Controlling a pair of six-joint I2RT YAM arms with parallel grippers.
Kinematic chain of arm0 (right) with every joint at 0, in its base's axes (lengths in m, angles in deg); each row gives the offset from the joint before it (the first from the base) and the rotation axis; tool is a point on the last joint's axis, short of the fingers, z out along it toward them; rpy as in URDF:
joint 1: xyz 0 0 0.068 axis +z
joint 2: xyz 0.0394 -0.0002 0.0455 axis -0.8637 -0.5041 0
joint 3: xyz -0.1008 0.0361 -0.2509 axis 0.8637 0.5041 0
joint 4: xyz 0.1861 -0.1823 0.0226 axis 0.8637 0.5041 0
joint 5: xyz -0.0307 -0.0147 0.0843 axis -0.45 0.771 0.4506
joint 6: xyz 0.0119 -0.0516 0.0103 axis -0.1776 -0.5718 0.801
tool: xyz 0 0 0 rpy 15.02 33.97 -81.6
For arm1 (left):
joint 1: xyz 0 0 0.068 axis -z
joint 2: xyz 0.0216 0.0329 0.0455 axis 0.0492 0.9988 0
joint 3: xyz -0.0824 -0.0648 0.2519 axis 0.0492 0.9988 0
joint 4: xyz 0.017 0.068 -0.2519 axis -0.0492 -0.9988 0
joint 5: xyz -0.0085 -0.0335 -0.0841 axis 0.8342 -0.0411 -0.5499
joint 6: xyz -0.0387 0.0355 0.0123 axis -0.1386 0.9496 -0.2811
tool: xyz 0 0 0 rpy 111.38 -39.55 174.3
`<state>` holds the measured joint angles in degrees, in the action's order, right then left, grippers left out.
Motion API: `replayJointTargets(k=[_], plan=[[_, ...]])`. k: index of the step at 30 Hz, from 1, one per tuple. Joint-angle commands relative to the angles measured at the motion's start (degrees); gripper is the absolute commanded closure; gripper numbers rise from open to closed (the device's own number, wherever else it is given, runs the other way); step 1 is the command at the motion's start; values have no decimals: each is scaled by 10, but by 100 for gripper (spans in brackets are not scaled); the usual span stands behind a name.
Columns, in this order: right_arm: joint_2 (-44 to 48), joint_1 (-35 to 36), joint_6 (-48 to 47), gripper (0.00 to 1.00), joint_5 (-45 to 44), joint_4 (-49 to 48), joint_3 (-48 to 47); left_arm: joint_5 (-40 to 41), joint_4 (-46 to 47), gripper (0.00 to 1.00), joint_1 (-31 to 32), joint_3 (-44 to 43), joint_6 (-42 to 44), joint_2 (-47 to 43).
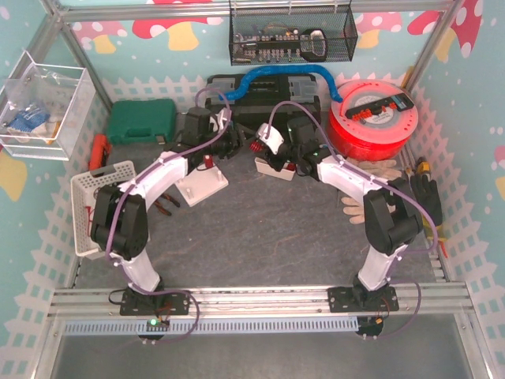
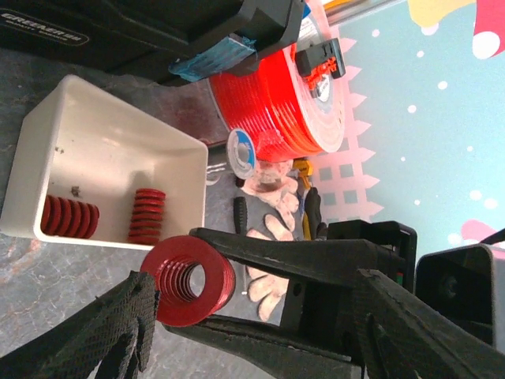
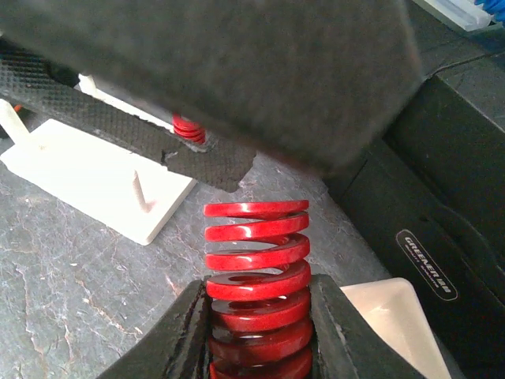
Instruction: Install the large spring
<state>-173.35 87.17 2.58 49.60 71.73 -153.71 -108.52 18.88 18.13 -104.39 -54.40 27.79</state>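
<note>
Nearest the right wrist lens, a large red coil spring (image 3: 256, 237) is pinched upright by its lower coils between the black fingers (image 3: 189, 335) of the right end effector (image 3: 259, 288), over the grey slate-patterned tabletop (image 3: 71, 276). A white rectangular plastic tray (image 2: 118, 142) is shown by the left wrist camera, with two further red springs (image 2: 71, 217) lying side by side against its near wall. From that side the held spring is seen end-on, just in front of the tray. The left end effector (image 2: 252, 312) is spread wide with nothing gripped, its textured fingers (image 2: 118, 332) set either side of the right one. A white flat base plate with thin upright pegs (image 3: 95, 174) lies beyond the spring in the right wrist view, partly hidden by the blurred dark body above it. Only from the top camera are a green plastic case (image 1: 142, 120) and a white slatted basket (image 1: 99, 197) seen at the left. A red filament spool (image 1: 371, 118), pale work gloves (image 1: 371, 170) and a black toolbox (image 1: 260, 99) are seen behind.
</note>
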Motion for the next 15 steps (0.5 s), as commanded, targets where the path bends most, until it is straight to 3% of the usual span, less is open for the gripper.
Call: replayJointTargets(k=[1,15], plan=[[35,5,14,100,-1,-49,13,-7,-1,31,-9,-14,-2,3],[47,10,26,100,26,-94,31,-35,2,44,-11,-17,-33,22]])
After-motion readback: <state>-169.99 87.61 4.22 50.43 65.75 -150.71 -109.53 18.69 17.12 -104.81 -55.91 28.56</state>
